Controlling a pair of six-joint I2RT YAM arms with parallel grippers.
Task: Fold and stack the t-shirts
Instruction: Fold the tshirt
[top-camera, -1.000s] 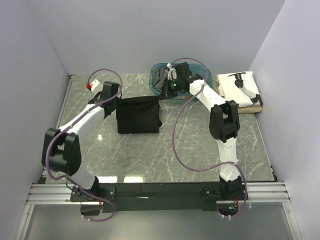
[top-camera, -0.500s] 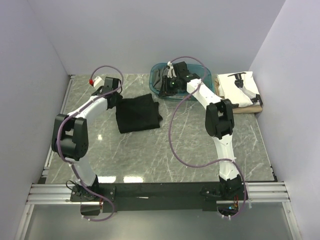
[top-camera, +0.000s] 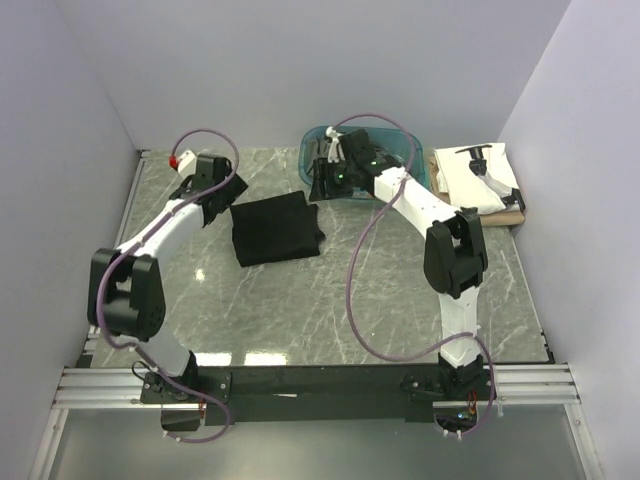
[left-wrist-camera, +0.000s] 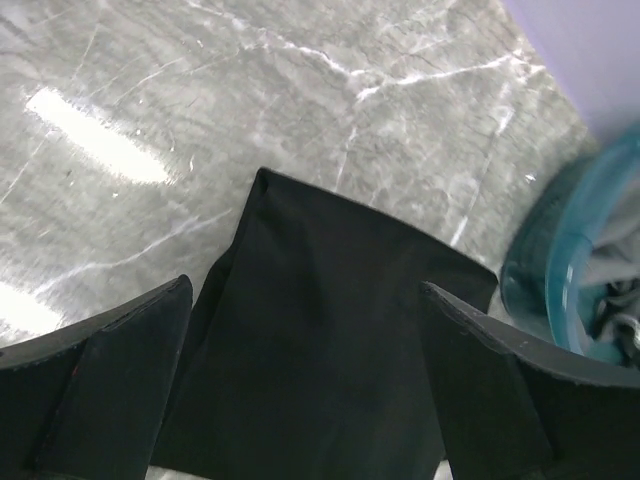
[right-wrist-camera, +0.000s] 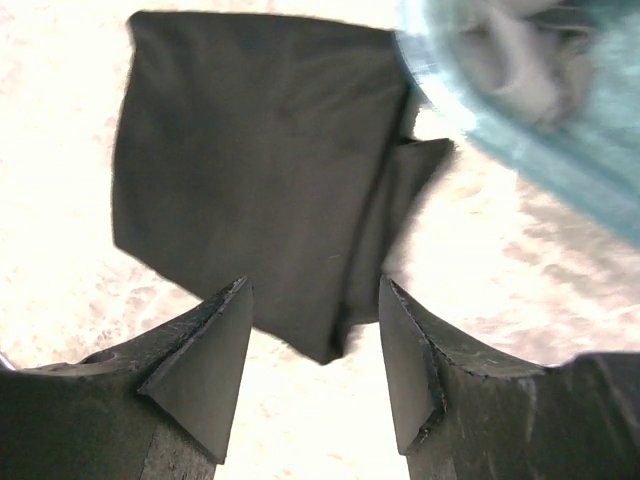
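A plain black t-shirt lies folded in a rough square on the marble table, with a small flap sticking out at its right edge. My left gripper hovers at the shirt's left edge, open, with nothing between its fingers. Over the shirt's far right corner, by the tub's rim, my right gripper is also open and empty. From the left wrist the black t-shirt fills the gap below the jaws. A white t-shirt with black print rests on a tan one at the far right.
A teal plastic tub stands at the back centre, holding dark grey cloth that also shows from the right wrist as grey cloth. Lilac walls enclose the table on three sides. Purple cables loop beside both arms.
Both grippers have opened and let go of the black t-shirt, which had hung stretched between them. It now lies slack on the table, and both grippers have drawn back a little.
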